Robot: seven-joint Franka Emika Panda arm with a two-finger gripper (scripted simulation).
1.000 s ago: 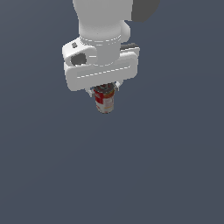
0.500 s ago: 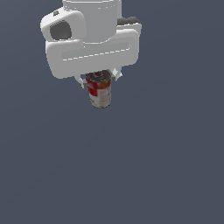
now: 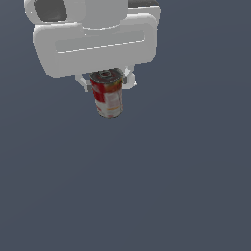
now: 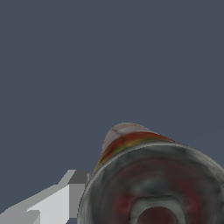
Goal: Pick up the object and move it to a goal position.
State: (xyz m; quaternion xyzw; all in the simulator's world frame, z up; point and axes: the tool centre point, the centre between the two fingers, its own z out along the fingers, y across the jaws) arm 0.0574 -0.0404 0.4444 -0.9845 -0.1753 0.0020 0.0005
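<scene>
The can (image 3: pixel 107 97) hangs upright from the white tool (image 3: pixel 106 80), its long axis close to vertical with the lower end tipped slightly toward the exterior view's right; the dark metal top faces up into the tool's body. The tool is clamped on the can, one finger (image 3: pixel 129 78) pressed to each side just below the rim. In the wrist view the can's (image 4: pixel 148 175) dark end fills the near corner, one finger (image 4: pixel 65 197) beside it. Compared with half a second ago, tool and can appear larger and nearer the camera, the grasp unchanged. The grey tabletop (image 3: pixel 186 186) lies well below.
</scene>
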